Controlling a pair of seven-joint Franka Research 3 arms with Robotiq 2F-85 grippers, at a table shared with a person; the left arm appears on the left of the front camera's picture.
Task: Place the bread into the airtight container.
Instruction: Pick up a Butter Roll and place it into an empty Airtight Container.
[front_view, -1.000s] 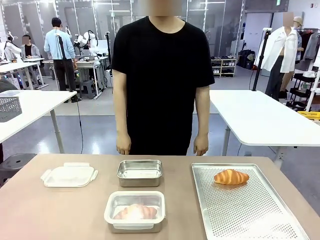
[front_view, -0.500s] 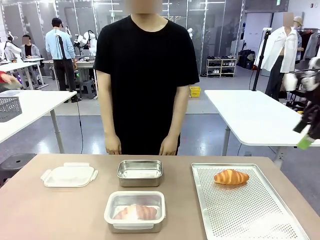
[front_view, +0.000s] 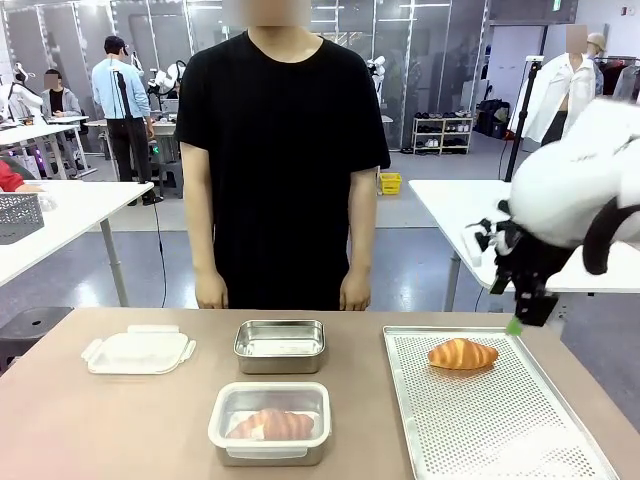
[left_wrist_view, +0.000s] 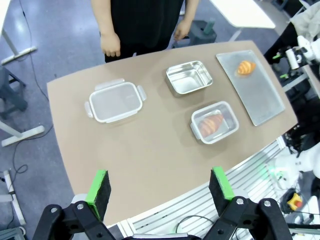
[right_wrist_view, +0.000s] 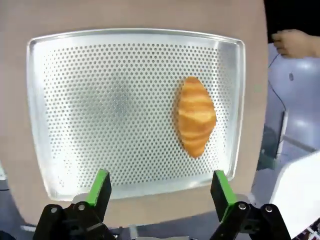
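Note:
A golden croissant, the bread (front_view: 462, 353) (right_wrist_view: 195, 116) (left_wrist_view: 245, 67), lies on the far part of the perforated metal tray (front_view: 500, 420) (right_wrist_view: 100, 100). My right gripper (front_view: 518, 318) (right_wrist_view: 160, 189) hangs open above the tray's far right corner, apart from the bread. An open, empty steel airtight container (front_view: 280, 345) (left_wrist_view: 189, 77) stands at the table's middle. Its plastic lid (front_view: 138, 350) (left_wrist_view: 114, 102) lies to the left. My left gripper (left_wrist_view: 159, 185) is open and empty, high over the table's near edge.
A lidded steel container (front_view: 270, 422) (left_wrist_view: 214, 122) with another croissant inside sits near the front edge. A person in a black T-shirt (front_view: 280, 150) stands at the far side, hands hanging at the table's edge. Bare tabletop (front_view: 100, 430) lies at the front left.
My right arm has swung in from the picture's right edge to above the tray's far right corner. The person has stepped slightly to the left. The bread and containers have not moved.

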